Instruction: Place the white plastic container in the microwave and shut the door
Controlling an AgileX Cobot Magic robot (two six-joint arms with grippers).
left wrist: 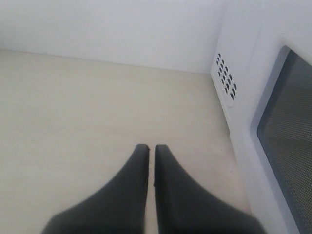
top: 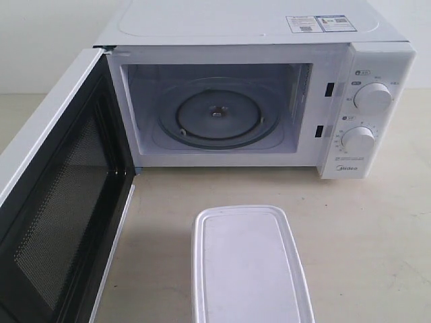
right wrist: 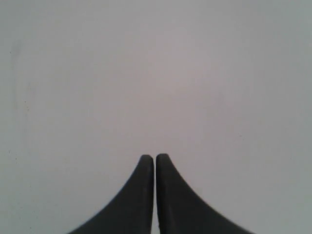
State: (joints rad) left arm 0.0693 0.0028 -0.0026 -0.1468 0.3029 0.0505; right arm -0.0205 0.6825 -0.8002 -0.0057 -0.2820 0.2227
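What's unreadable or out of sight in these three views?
white plastic container: near end cut off by exterior view's bottom edge.
door: outer face turned away in exterior view; left edge crops it.
knob markings: too small, exterior view.
right hand: wrist view shows only blank surface; its place unknown.

The microwave [top: 256,30] stands at the back of the table [top: 367,229], its cavity facing forward. The door [top: 60,202] is swung out on the left, reaching toward the table's front. The turntable [top: 217,114] lies on the cavity floor. Right of the cavity, two knobs [top: 372,97] sit one above the other. Stickers [top: 321,23] lie on the microwave's top, toward the right. The container [top: 246,266] lies on the table before the cavity, apart from the microwave and right of the door. The left gripper [left wrist: 147,146] hangs over the table on the door's outer side, near the vents [left wrist: 226,73].
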